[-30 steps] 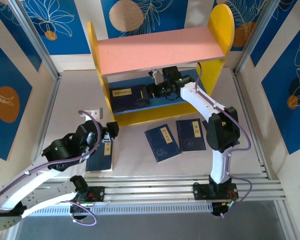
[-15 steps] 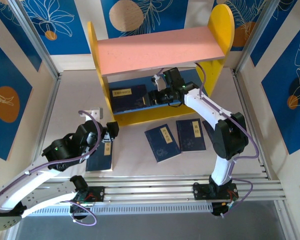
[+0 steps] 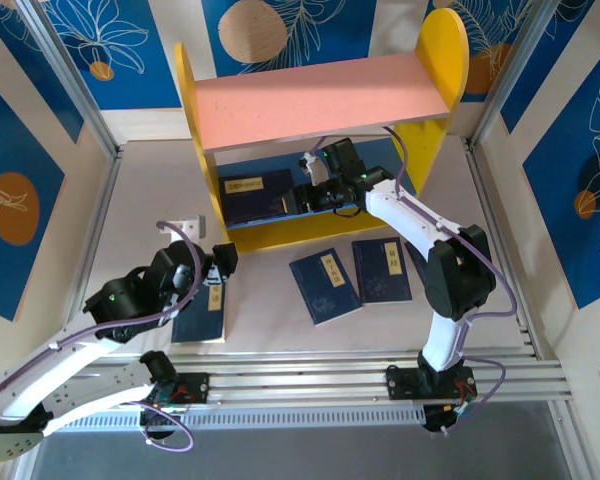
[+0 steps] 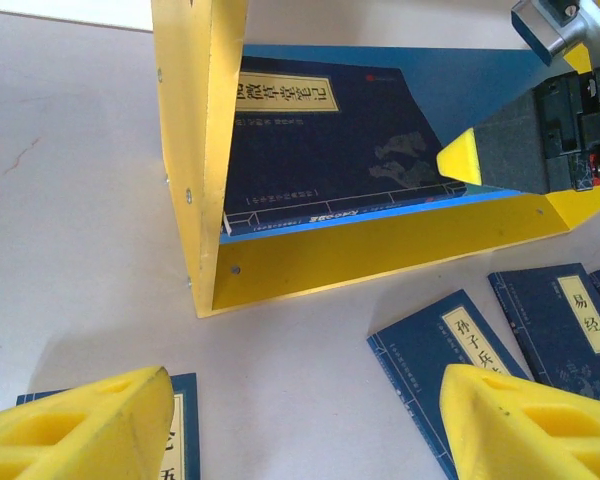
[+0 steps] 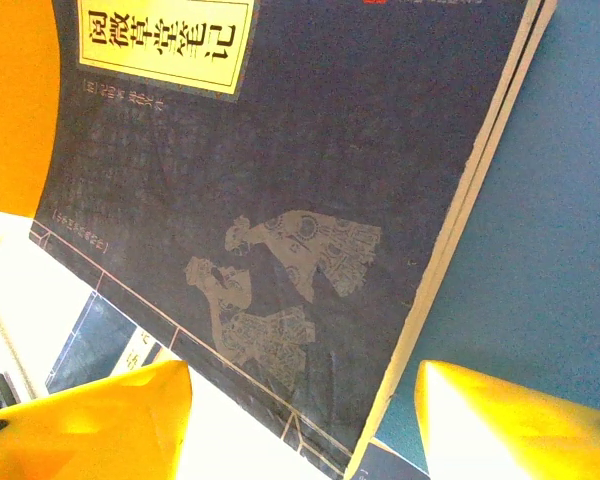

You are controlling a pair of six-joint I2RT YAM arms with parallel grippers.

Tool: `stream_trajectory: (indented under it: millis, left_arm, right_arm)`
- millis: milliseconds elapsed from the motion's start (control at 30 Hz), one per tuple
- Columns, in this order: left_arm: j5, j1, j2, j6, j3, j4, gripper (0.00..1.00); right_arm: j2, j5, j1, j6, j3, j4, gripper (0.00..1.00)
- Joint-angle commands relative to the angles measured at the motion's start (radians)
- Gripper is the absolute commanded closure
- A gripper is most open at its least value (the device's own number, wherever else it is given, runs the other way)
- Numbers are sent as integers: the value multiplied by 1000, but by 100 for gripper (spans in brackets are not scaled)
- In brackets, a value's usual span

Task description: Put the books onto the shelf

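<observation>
a: how does the shelved book point(image 3: 258, 196) lie?
b: flat, cover up, on the blue lower board of the shelf point(image 3: 320, 100), long axis along the board, yellow label next to a yellow side panel; navy cover with pale figures
a: the hands?
b: right hand point(image 3: 315, 195) spread at that book's edge, pinching nothing; left hand point(image 3: 220, 262) spread, empty, over a third book point(image 3: 202, 315)
a: others?
b: three more books point(image 3: 325, 285) on the desk point(image 3: 280, 330), long axes towards the shelf; one label reads 易经
</observation>
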Motion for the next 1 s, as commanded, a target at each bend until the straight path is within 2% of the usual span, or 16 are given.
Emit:
stream_trajectory:
  millis: [0, 967]
  left_arm:
    - [0, 6, -14, -6, -12, 8, 29]
    - [2, 6, -6, 3, -5, 13, 28]
  right_arm:
    - [-42, -8, 9, 9, -9, 6, 39]
    - [-33, -13, 37, -4, 33, -10, 39]
